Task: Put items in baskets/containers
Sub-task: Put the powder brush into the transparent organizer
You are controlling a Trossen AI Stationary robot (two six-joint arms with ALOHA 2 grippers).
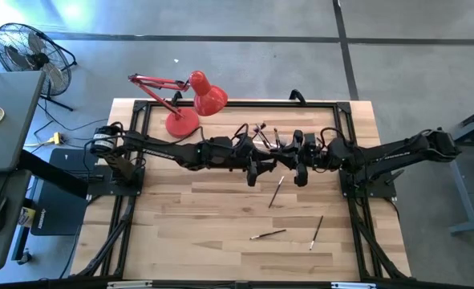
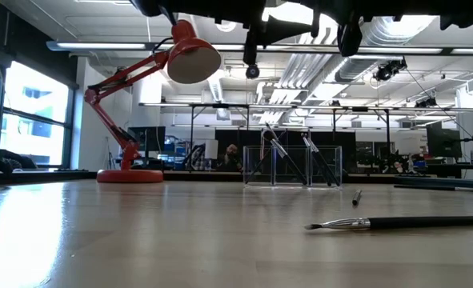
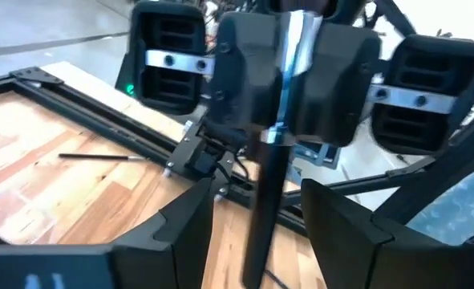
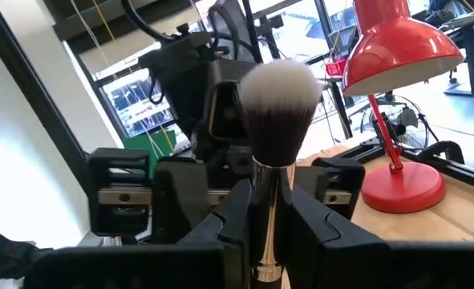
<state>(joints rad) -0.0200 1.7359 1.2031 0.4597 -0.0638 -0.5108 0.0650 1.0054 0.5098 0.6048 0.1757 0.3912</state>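
A make-up brush with a fluffy white-tipped head point(image 4: 278, 96), a silver ferrule and a dark handle point(image 3: 261, 201) is in the air over the table's middle. My right gripper point(image 4: 269, 201) is shut on it. My left gripper point(image 3: 257, 197) faces it, open, a finger on either side of the handle without touching. Behind the grippers, a clear holder point(image 2: 292, 166) with several brushes leaning in it stands on the table. Three loose brushes point(image 1: 276, 191) point(image 1: 267, 234) point(image 1: 316, 231) lie flat on the wood. My right gripper pinches the brush's silver ferrule point(image 4: 267, 229) between its two fingers, just below the head. The fingers come level from the table's right side and lie across the brush. The brush is lifted clear, roughly upright, head up and handle hanging down.
A red desk lamp point(image 1: 192, 100) stands at the far left of the table, its shade leaning toward the middle. Black frame rails point(image 1: 140, 128) run along the table's edges. Bare wood lies at the near left point(image 1: 188, 233).
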